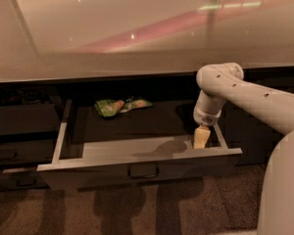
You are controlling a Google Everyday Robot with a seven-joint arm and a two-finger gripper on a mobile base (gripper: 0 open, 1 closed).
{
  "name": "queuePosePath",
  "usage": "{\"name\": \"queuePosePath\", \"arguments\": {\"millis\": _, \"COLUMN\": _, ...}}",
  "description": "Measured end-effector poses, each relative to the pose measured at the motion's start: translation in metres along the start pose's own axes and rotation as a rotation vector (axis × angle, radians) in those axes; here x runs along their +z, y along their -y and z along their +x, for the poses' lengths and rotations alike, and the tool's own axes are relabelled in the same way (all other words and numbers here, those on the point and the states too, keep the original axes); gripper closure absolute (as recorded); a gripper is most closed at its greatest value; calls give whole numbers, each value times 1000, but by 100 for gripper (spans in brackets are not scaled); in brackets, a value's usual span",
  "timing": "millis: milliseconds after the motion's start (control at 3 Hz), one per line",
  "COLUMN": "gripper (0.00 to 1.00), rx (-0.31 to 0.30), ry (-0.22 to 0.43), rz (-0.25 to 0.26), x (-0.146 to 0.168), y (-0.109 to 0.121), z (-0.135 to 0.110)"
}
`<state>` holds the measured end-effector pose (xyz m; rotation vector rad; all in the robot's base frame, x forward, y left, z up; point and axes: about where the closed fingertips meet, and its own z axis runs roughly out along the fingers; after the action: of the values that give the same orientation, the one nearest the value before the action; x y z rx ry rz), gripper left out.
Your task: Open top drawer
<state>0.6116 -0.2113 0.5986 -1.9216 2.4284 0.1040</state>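
**Gripper** [202,137]: pale tan, pointing down, at the right near corner of the drawer. It sits just inside the front panel and beside the right side rail, apparently touching or nearly touching the panel's inner face. Whether it is clenched or released cannot be told from this view.

**Arm** [245,94]: cream, jointed, reaching in from the right and bending down at the wrist over the drawer's right end.

**Top drawer** [98,173]: dark grey flat front, pale floor, light metal side edges. It stands well out from the cabinet below the counter, its front the nearest thing in the scene after the arm.
- State: judged open, with the task largely or wholly done.
- Handling: likely a rigid panel on slides, moving straight toward the near side with moderate, even resistance. Not fragile. The smooth front gives little purchase.
- Where to take hold: the handle [143,171], a small dark loop at the front's centre, or hook behind the top edge of the front panel, as the gripper seems placed now.

**Packet** [121,105]: green, crumpled, lying at the far side of the drawer floor, well apart from the gripper. Probably light and soft.

**Counter** [137,33]: pale and glossy, overhanging the far side.

**Left drawers** [19,121]: shorter dark fronts, left of the top drawer.
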Motion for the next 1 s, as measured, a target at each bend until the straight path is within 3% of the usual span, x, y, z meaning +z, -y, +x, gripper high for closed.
{"name": "queuePosePath", "arguments": {"millis": 333, "gripper": 0, "rx": -11, "ry": 0, "rz": -22, "x": 11, "y": -10, "z": -4}}
{"name": "queuePosePath", "arguments": {"millis": 1000, "gripper": 0, "rx": -31, "ry": 13, "rz": 94, "x": 22, "y": -51, "z": 11}}
